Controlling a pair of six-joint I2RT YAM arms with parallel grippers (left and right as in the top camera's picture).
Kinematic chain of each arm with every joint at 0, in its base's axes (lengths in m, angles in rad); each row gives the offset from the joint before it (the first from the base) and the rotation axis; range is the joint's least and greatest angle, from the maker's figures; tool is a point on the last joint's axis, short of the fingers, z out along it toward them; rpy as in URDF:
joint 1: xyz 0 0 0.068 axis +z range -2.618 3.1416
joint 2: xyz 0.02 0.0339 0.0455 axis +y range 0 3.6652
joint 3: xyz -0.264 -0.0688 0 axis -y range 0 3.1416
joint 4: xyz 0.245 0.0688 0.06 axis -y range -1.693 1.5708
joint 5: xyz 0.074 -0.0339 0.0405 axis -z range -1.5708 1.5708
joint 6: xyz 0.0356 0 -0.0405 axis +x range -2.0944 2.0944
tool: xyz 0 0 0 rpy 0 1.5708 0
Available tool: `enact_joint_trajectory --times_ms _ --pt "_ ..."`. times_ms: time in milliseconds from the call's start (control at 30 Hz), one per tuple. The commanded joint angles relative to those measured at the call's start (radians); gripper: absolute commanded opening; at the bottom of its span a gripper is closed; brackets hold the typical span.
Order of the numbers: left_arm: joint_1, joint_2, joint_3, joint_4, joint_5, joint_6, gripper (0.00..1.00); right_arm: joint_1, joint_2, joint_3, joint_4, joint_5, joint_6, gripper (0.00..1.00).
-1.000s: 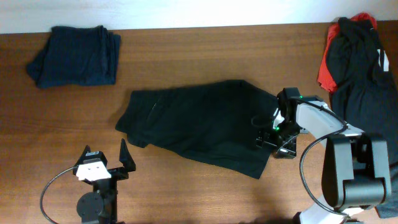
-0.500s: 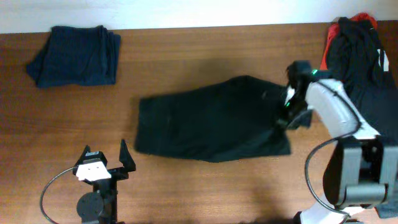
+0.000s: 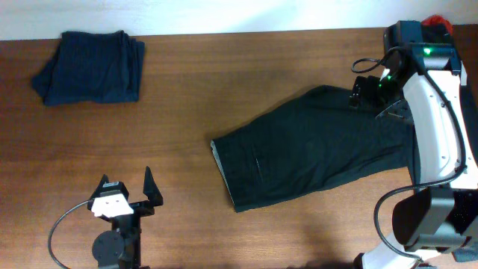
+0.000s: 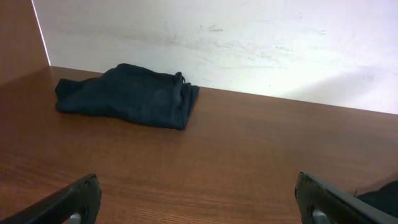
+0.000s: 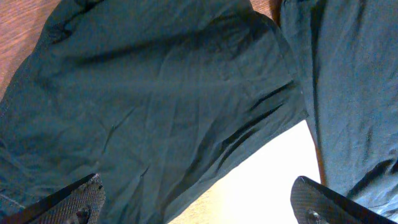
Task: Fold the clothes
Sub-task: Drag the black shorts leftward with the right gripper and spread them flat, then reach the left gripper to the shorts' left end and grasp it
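A black garment [image 3: 314, 149] lies spread on the wooden table right of centre, with a pale inner edge at its left end. It fills the right wrist view [image 5: 155, 93]. My right gripper [image 3: 364, 91] hovers over its far right corner, jaws wide open and empty [image 5: 199, 199]. A folded navy garment [image 3: 89, 67] sits at the far left, also in the left wrist view [image 4: 127, 94]. A black garment with red parts [image 3: 437, 21] lies at the far right, mostly hidden by my right arm. My left gripper [image 3: 131, 196] is open and empty [image 4: 199, 205] near the front left.
More dark fabric [image 5: 354, 93] lies beside the black garment in the right wrist view. A white wall [image 4: 249, 43] runs along the table's far edge. A cable [image 3: 63, 224] loops beside the left arm's base.
The right gripper has swung from the garment's right side up to the far right. The black garment has slid right with it and changed shape. The left arm has not moved.
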Motion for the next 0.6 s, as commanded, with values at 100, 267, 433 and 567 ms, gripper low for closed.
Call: enact_joint_trajectory --times_ms 100,267,433,567 --pt "0.003 -0.005 -0.007 0.000 0.003 -0.005 0.99 -0.004 -0.005 0.013 0.006 0.075 -0.024 0.99" --pt "0.003 -0.005 -0.006 0.014 0.156 -0.006 0.99 -0.004 -0.005 0.013 0.024 0.199 -0.055 0.99" --pt "0.002 -0.005 0.006 0.127 0.768 -0.123 0.99 -0.004 -0.005 0.013 0.024 0.199 -0.055 0.99" --pt "0.002 0.067 0.261 -0.031 0.630 -0.150 0.99 -0.004 -0.005 0.013 0.024 0.199 -0.055 0.99"
